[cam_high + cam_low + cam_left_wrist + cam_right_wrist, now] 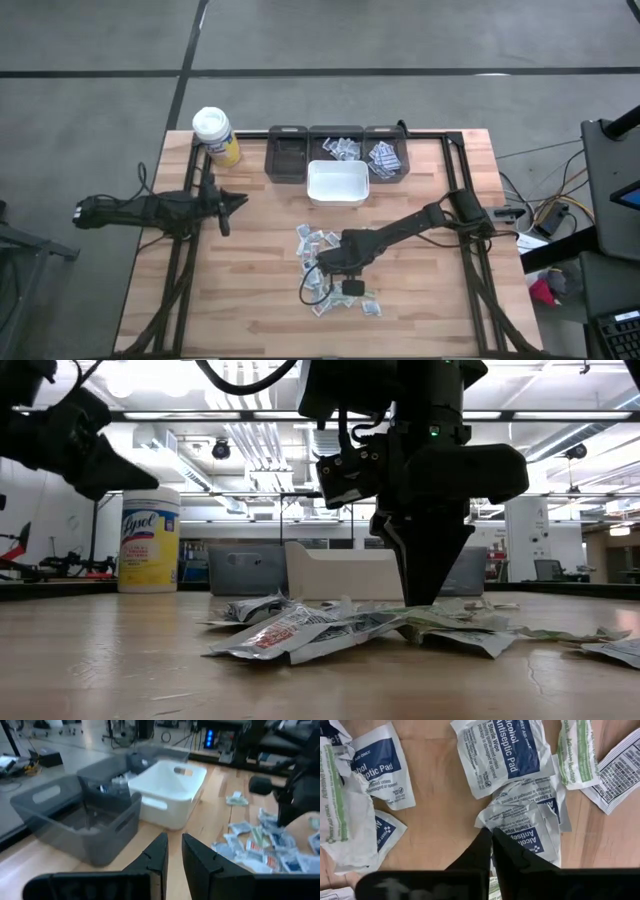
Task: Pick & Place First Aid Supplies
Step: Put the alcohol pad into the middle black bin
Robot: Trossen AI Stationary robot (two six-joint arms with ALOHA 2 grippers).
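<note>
- Spreading across the lower centre of the high view, the wooden surface [250, 300] carries the work; most of the task looks undone to me, since a loose scatter of first aid packets [318, 242] lies low and centre in that view, while only some sit in bins.
- Filling the upper centre of the high view is a row of three grey bins: the left bin [287, 155] appears empty, the middle bin [337, 146] holds a few packets, and the right bin [385, 156] holds a small heap of them.
- Sitting just below that row, the white bin [337, 183] shows a bare floor, nothing in it that I can see.
- Standing at the upper left of the surface is a yellow wipes canister [215, 136] with a white lid, apart from everything.
- Reaching in from the right, the right tool [492, 836] is down in the scatter with its fingers together, their tips at the edge of an alcohol antiseptic pad packet [525, 822]; whether it has the paper pinched I cannot tell.
- Waiting at the left of the high view, the left tool [173, 851] hangs above the surface with its fingers slightly apart and nothing between them.
</note>
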